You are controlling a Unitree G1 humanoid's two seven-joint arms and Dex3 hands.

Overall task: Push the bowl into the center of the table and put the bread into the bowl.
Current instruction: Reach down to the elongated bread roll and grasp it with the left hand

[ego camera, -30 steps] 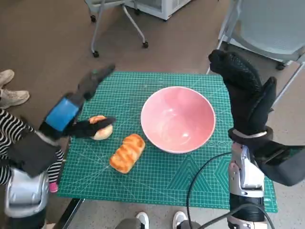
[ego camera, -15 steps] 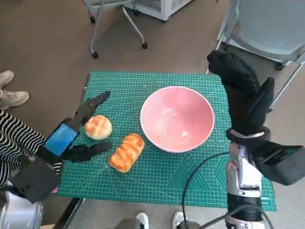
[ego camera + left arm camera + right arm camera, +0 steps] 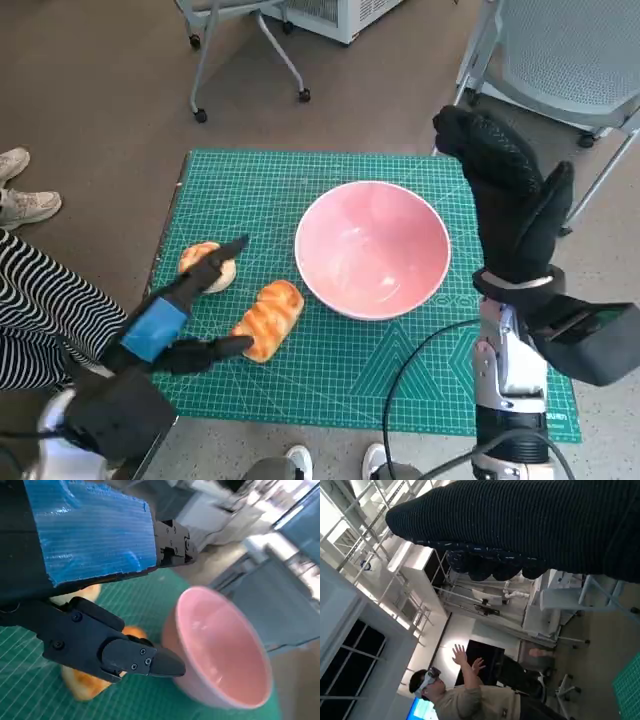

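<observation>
Green mat (image 3: 330,375) — left hand (image 3: 175,310) spread over bread (image 3: 268,318); right hand (image 3: 510,200) spread, empty.

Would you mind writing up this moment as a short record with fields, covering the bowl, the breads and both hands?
bowl: pink bowl, empty, upright on the green mat, near the table's middle
long bread: striped loaf on the mat, beside the bowl
round bread: bun, on the mat, partly hidden by a finger
left hand: left hand open, fingers spread above the breads, holding nothing
right hand: right hand raised beside the bowl, open, holding nothing
bread in bowl: none
</observation>
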